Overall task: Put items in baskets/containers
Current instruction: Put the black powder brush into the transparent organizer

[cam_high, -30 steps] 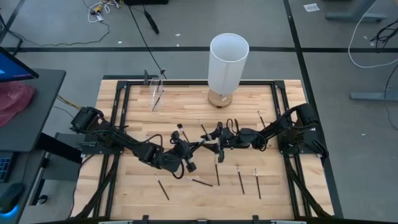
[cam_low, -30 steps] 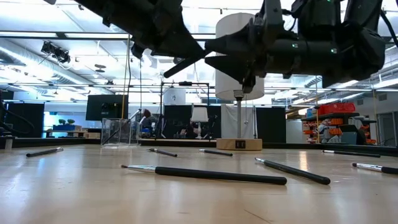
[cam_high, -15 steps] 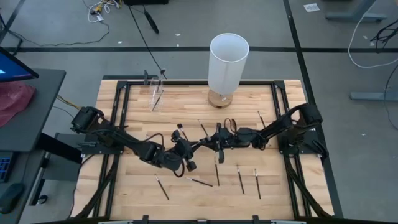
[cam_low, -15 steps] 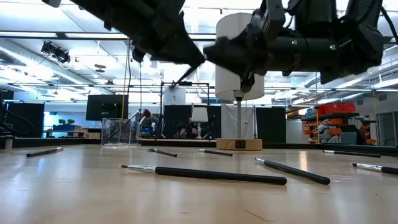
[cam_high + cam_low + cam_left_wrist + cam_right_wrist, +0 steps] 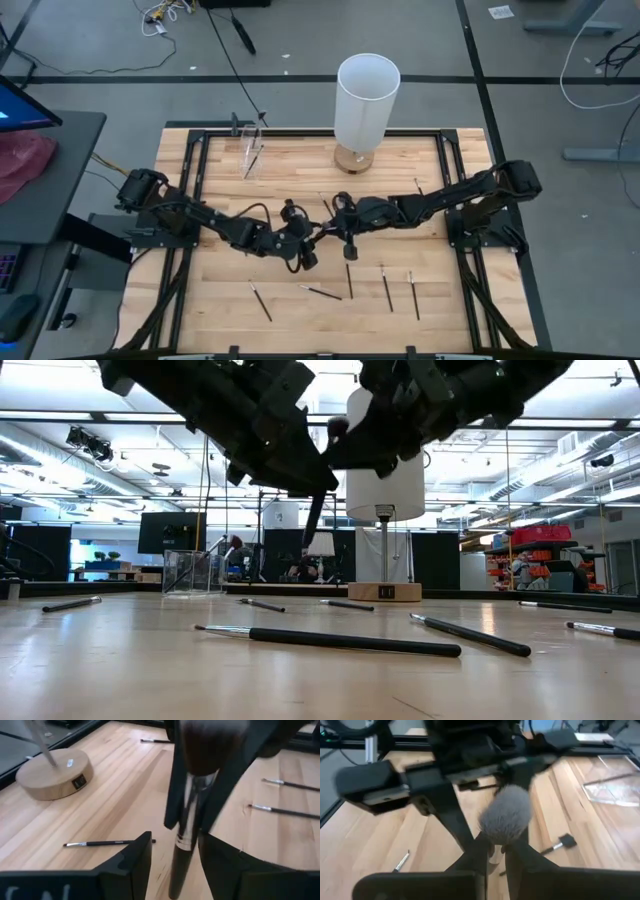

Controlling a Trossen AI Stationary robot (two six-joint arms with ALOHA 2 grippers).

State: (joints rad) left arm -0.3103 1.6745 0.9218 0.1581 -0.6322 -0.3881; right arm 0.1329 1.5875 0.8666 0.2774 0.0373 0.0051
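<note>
A brush with a fluffy grey head [image 5: 505, 817], a silver ferrule and a dark handle [image 5: 312, 520] hangs over the middle of the table. My right gripper [image 5: 496, 850] [image 5: 333, 226] is shut on it. My left gripper [image 5: 175, 865] [image 5: 308, 242] faces it, open, with one finger on either side of the handle's lower part [image 5: 177, 875]; whether a finger touches the handle I cannot tell. Several more brushes [image 5: 386, 287] [image 5: 330, 641] lie flat on the wood. The clear cup [image 5: 250, 150] stands at the far left. My right gripper pinches the brush between its two fingers [image 5: 174, 795] at the ferrule [image 5: 192, 802], just under the fluffy head. The fingers come from the table's right side, slanting slightly down, and lie across the brush. The brush is lifted clear, head up, its handle hanging below the fingers.
A lamp with a tall white shade [image 5: 368, 95] stands on a round wooden base [image 5: 55, 777] at the far middle. Loose brushes lie near the front edge [image 5: 260, 300] [image 5: 412, 293] and toward the right [image 5: 420, 190]. A black frame [image 5: 190, 135] borders the tabletop.
My right gripper has shut on the brush near its head and turned. My left gripper has opened around the handle. The brush has swung from lying almost level between the grippers to hanging with its handle down.
</note>
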